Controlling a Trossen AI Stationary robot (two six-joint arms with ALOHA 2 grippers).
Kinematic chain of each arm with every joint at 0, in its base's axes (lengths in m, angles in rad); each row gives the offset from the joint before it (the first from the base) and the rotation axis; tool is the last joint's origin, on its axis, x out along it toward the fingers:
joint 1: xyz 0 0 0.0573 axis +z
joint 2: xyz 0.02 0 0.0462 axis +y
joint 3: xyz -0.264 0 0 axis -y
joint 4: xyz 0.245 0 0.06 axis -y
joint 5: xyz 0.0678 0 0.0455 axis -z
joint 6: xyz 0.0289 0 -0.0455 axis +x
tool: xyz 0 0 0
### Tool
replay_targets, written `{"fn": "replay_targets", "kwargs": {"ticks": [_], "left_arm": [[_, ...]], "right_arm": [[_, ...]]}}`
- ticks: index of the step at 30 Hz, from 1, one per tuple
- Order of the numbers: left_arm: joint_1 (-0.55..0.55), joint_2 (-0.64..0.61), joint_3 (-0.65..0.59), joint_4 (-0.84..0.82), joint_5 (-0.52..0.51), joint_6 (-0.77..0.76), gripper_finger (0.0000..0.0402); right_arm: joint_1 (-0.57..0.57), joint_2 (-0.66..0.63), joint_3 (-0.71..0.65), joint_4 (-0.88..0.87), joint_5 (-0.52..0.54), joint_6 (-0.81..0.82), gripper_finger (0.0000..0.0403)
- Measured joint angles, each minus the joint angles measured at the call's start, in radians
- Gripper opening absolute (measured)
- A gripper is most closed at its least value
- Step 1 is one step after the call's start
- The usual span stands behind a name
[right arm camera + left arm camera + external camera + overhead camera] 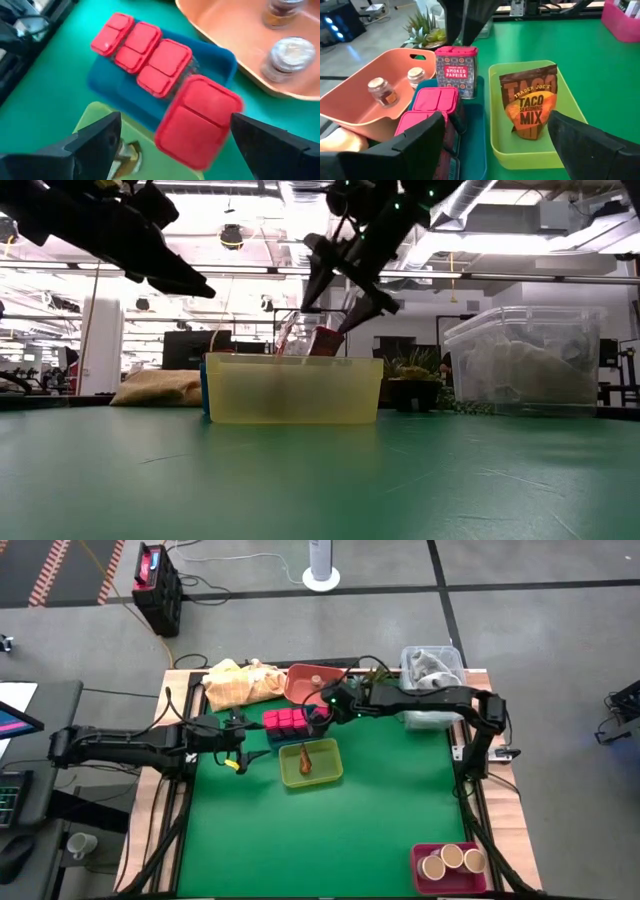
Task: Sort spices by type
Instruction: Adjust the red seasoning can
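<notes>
Three pink spice tins (285, 720) lie side by side in a blue tray (105, 80). A fourth tin, marked smoked paprika (456, 70), stands upright at the tray's far end. My right gripper (176, 117) hangs open just over this tin, a finger on either side and a gap to each. A brown taco mix packet (529, 102) lies in the yellow-green tray (310, 762). My left gripper (496, 116) is open and holds nothing, at the blue tray's left side (235, 748). Two small glass jars (382, 90) stand in the salmon bin (305, 682).
A pink bin with three tan round jars (452, 862) sits at the near right corner. At the far edge lie a yellow cloth (240, 680), a spiky green plant (422, 27) and a clear plastic box (432, 670). The green mat's near half (300, 840) is bare.
</notes>
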Motion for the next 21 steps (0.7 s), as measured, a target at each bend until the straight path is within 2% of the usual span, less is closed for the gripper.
{"fn": "replay_targets", "kwargs": {"ticks": [5, 14, 21], "left_arm": [[-0.003, 0.000, 0.000, 0.003, 0.007, -0.010, 0.0338], [-0.003, 0.000, 0.000, 0.003, 0.018, -0.019, 0.0338], [-0.006, 0.000, 0.000, 0.007, 0.024, -0.019, 0.0338]], "right_arm": [[0.012, -0.005, 0.084, -0.152, 0.060, -0.007, 0.0397], [0.026, 0.016, 0.087, -0.202, 0.115, 0.111, 0.0396], [0.037, 0.100, 0.086, -0.169, 0.112, 0.140, 0.0395]]}}
